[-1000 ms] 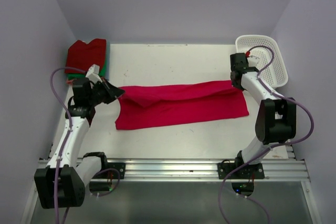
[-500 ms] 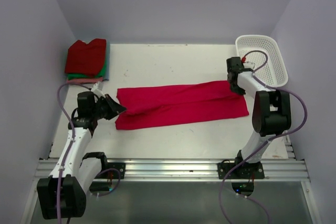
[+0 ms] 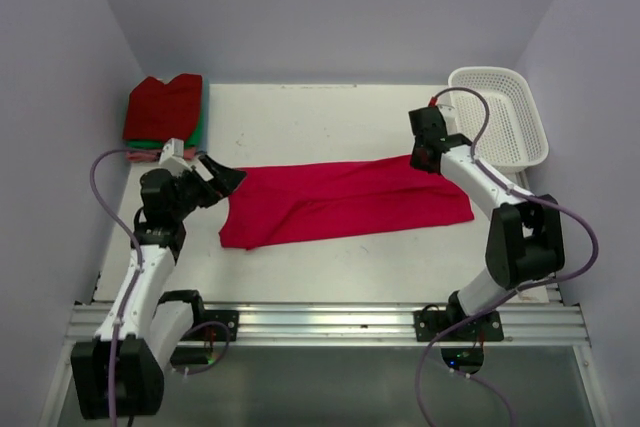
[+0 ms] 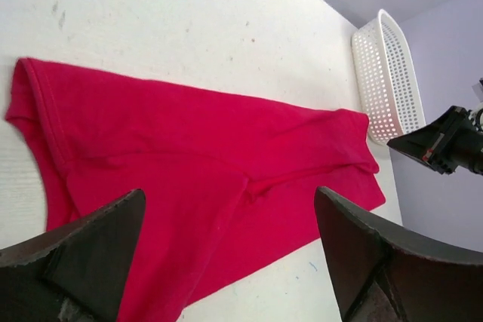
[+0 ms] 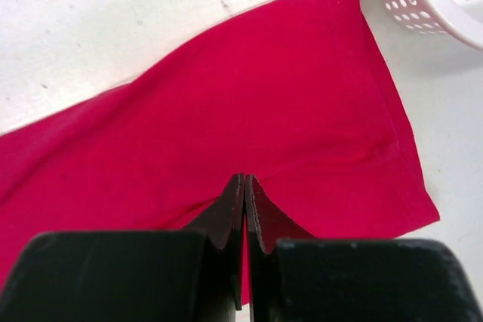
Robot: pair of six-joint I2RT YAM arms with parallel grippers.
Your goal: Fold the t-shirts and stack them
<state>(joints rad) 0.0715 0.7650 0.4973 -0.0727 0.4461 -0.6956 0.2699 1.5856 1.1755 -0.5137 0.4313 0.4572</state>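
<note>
At the far left corner of the table (image 3: 330,117) sits the stack of folded t-shirts (image 3: 165,107), dark red on top with green and pink edges showing beneath; it is well apart from the work. Just right of it the left gripper (image 3: 222,176) hangs at the left end of the crimson t-shirt (image 3: 340,202) with its jaws spread as wide as they go and nothing between them. The shirt lies flat across the middle of the table as a long band, rumpled and doubled at its left end.

The step in hand looks like taking hold for a crosswise fold. To do it well, the open jaws should come down squarely over the left edge and catch every layer, not only the top one (the hem there is turned over on itself); then lift only enough to clear the table and keep the long edges in line.

Further right, the right gripper (image 5: 244,180) is closed tight; it holds nothing and hovers above the shirt near its right end. The basket (image 3: 525,122) stands at the right, near the shirt but not touching it.

No brand, label or writing can be read anywhere.
</note>
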